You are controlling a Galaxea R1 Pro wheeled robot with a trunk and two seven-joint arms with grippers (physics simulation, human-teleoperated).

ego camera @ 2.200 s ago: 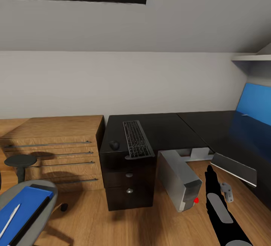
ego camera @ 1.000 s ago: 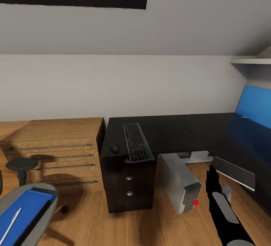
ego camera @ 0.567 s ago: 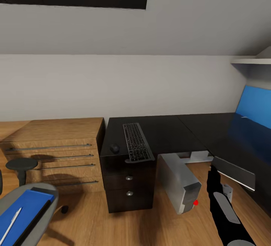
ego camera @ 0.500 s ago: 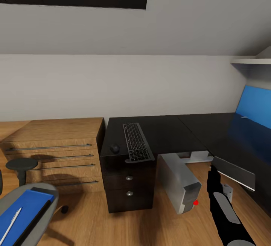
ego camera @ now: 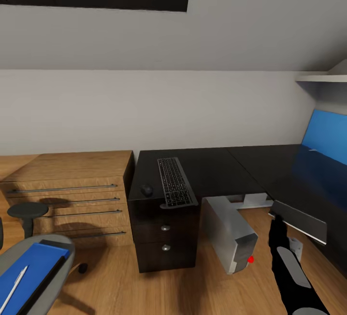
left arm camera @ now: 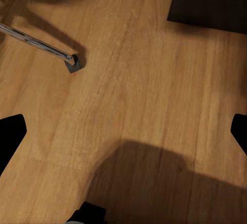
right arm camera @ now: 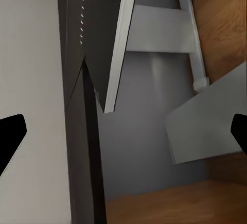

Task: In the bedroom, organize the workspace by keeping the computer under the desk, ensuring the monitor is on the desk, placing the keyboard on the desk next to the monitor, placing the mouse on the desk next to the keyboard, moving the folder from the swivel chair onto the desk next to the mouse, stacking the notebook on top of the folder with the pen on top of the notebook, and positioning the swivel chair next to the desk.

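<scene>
The black L-shaped desk (ego camera: 226, 163) carries the keyboard (ego camera: 175, 182) near its left end, with the mouse (ego camera: 146, 190) just left of it. The light-grey computer (ego camera: 228, 232) stands on the floor at the desk's inner corner, red button facing me. At the lower left, the swivel chair (ego camera: 58, 257) holds the blue folder (ego camera: 29, 266) with the white pen (ego camera: 13, 283) on it. I cannot tell the notebook from the folder's dark edge. The monitor is out of view. My right gripper (ego camera: 275, 222) (right arm camera: 123, 131) is open beside the computer, under the desk edge. My left gripper (left arm camera: 123, 131) is open over bare floor.
A wooden chest of drawers (ego camera: 67, 194) stands left of the desk, and a black drawer unit (ego camera: 164, 238) under its left end. The blue back panel (ego camera: 327, 136) lines the right wing. A chair leg with caster (left arm camera: 69, 62) lies near my left gripper.
The view shifted slightly early on. My right arm has crept right and forward, its tip now at the grey panel under the desk edge. Nothing else has moved.
</scene>
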